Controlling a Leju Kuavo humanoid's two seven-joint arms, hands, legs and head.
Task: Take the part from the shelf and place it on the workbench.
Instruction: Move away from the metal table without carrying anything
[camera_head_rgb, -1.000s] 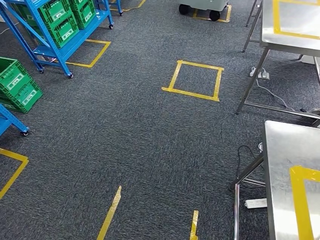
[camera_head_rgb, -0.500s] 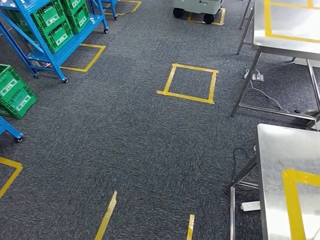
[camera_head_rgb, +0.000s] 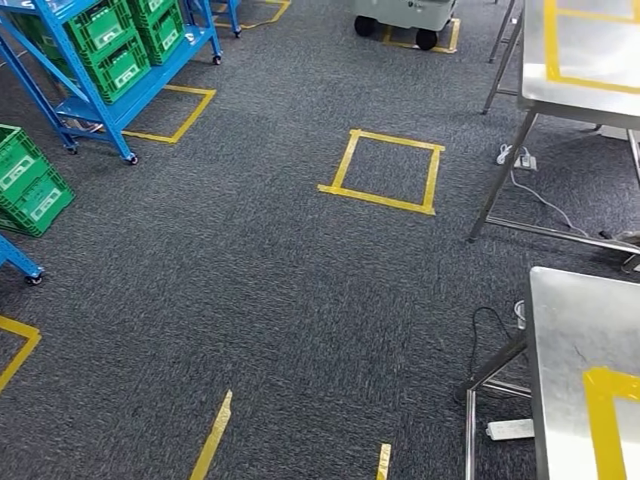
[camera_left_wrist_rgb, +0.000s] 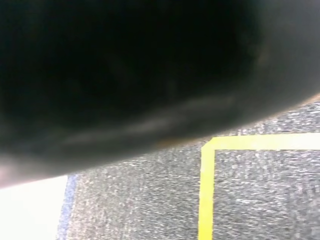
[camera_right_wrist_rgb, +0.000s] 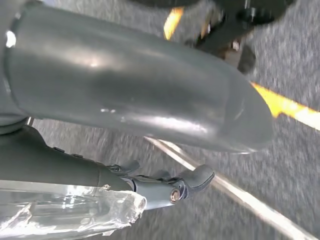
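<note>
In the right wrist view, my right hand comes in with its thick grey thumb above and its dark fingers below. Crinkled clear plastic covers part of the hand itself, and nothing looks held. The blue shelf with green crates stands at the far left in the head view. The steel workbench with a yellow tape mark is at the near right. A dark blur covers the left wrist view above grey carpet, so how the left hand stands is unclear.
A second steel table stands at the far right, with cables and a power strip under the near one. A taped yellow square marks the carpet mid-floor. A wheeled grey cart sits at the back, another green crate at left.
The whole head picture has shifted slightly from frame to frame, so the camera has moved. Nothing on the floor has moved on its own.
</note>
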